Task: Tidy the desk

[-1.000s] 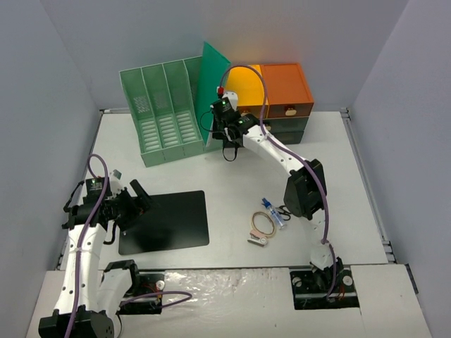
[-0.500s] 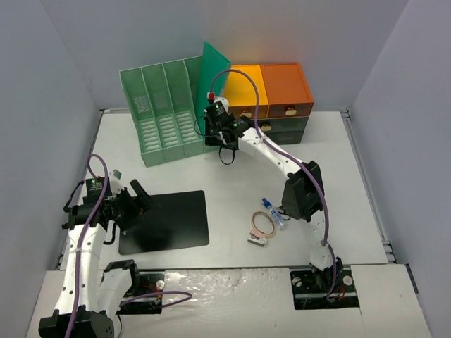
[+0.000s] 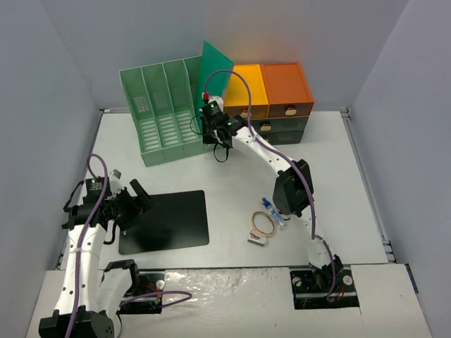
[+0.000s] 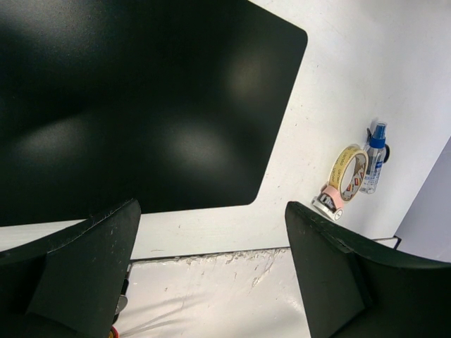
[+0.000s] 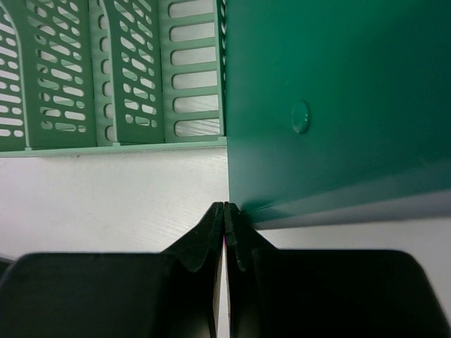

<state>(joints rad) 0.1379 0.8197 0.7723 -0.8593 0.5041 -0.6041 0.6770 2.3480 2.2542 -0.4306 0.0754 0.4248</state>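
The off-white desk (image 3: pixel 232 179) holds a mint-green file rack (image 3: pixel 162 113) at the back. A dark green folder (image 3: pixel 213 77) leans upright between the rack and the orange drawer unit (image 3: pixel 282 88). My right gripper (image 3: pixel 206 135) is shut, and in the right wrist view its tips (image 5: pixel 225 209) touch the lower left corner of the folder (image 5: pixel 331 105), beside the rack (image 5: pixel 113 77). Nothing shows between its fingers. My left gripper (image 3: pixel 141 197) hovers open over the left edge of a black mat (image 3: pixel 165 220), empty (image 4: pixel 211 282).
A tape roll (image 3: pixel 262 225) and a small blue spray bottle (image 3: pixel 273 211) lie right of the mat; they also show as the tape (image 4: pixel 345 176) and the bottle (image 4: pixel 373 158). The desk's near edge (image 4: pixel 232 255) runs under the left fingers. Grey walls enclose three sides.
My right gripper has slid left along the back of the desk, from in front of the drawers to the folder's lower corner by the rack. The left arm has not moved.
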